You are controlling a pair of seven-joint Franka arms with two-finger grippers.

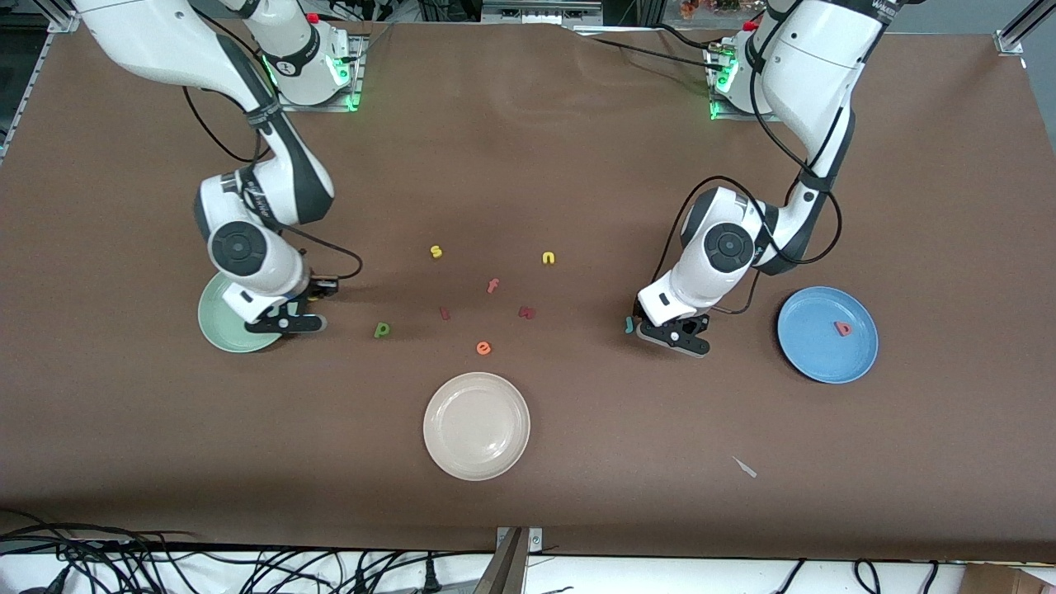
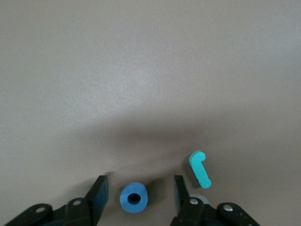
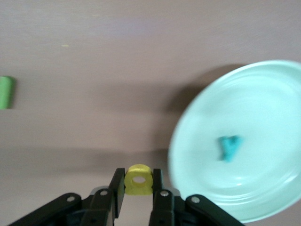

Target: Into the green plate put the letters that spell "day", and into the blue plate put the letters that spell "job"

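Observation:
My right gripper [image 3: 138,188] is shut on the yellow "a" [image 3: 138,179], just off the rim of the green plate [image 3: 254,103]. The teal "y" [image 3: 229,147] lies in that plate. In the front view the right gripper [image 1: 289,320] overlaps the green plate [image 1: 219,326]. The green "d" [image 1: 382,330] lies on the table toward the middle. My left gripper [image 2: 138,193] is low and open, its fingers [image 2: 99,195] on either side of the blue "o" [image 2: 134,197] with gaps. The teal "j" [image 2: 200,168] lies just outside one finger. The red "b" [image 1: 842,328] rests in the blue plate [image 1: 827,363].
Loose letters lie mid-table: a yellow "s" [image 1: 436,252], a yellow "n" [image 1: 549,258], a pink "f" [image 1: 492,286], an orange "e" [image 1: 483,348] and two dark red pieces. A cream-white plate [image 1: 476,426] sits nearer the front camera. A small white scrap [image 1: 745,467] lies near the front edge.

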